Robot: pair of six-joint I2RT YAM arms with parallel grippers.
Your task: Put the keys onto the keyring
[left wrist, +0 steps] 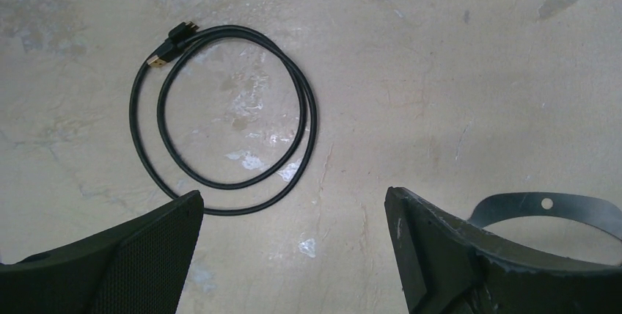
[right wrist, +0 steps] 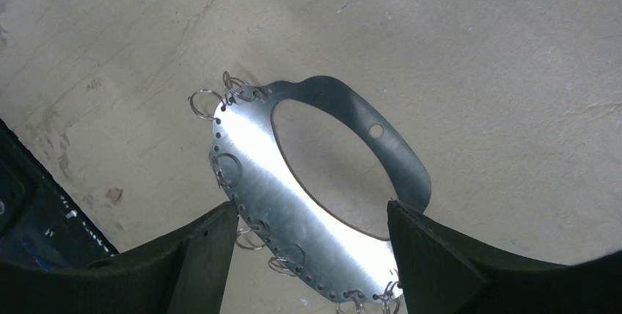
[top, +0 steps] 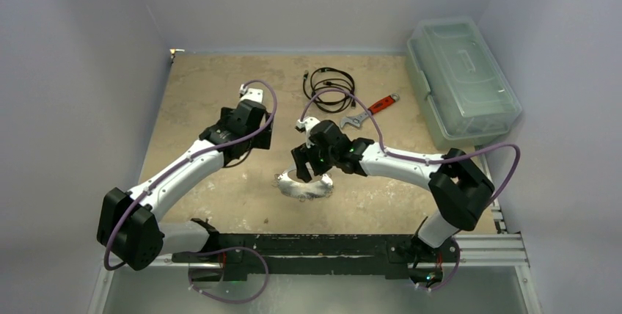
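The keyring [right wrist: 293,182] is a flat silvery ring with a wide oval hole and small wire loops along its rim. It lies on the table just in front of the right arm [top: 304,185]. My right gripper [right wrist: 312,211] is open right above it, one finger on each side of its near part, holding nothing. My left gripper [left wrist: 293,204] is open and empty over a coiled black cable left of the ring [top: 249,138]. A dark arc of the keyring shows at the lower right of the left wrist view [left wrist: 543,207]. The keys are not visible in any view.
A coiled black cable [top: 330,83] lies at the back centre, another in the left wrist view [left wrist: 220,108]. A red-handled wrench [top: 370,111] lies right of it. A clear plastic box [top: 460,79] stands at the back right. A black rail [top: 308,244] runs along the near edge.
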